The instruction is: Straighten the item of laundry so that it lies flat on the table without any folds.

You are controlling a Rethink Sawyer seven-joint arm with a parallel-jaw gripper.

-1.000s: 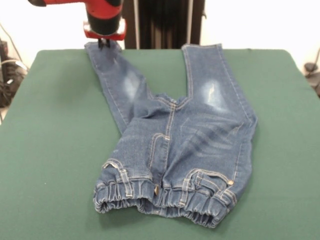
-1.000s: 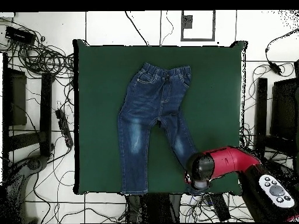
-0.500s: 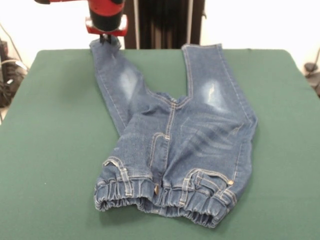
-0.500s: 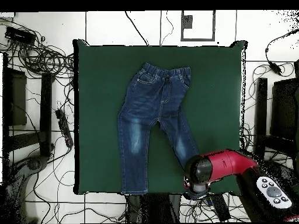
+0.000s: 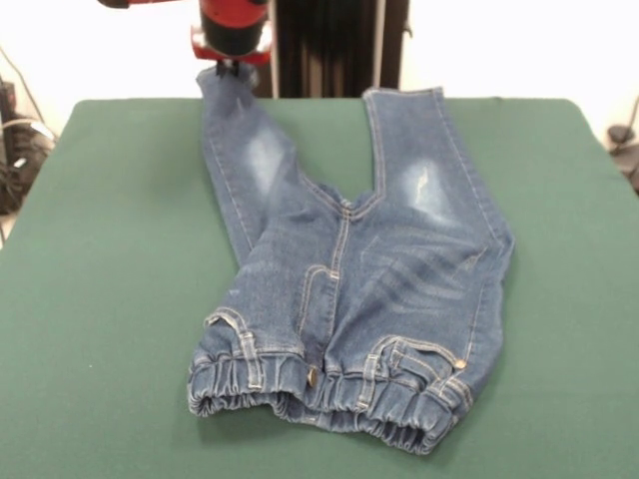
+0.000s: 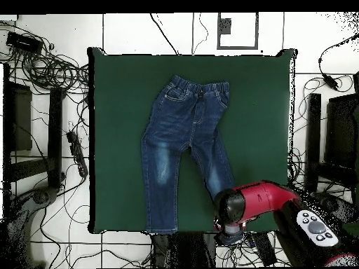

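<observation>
A robotics lab is showing itself here rather than any home laundry room. A green felt-covered worktop is standing on a white tiled floor, with black cables trailing loosely around it on every side. Dark equipment racks are flanking the worktop, and a red and black robot arm is reaching in over one edge. A black pedestal column is rising behind the worktop against a plain white wall.
</observation>
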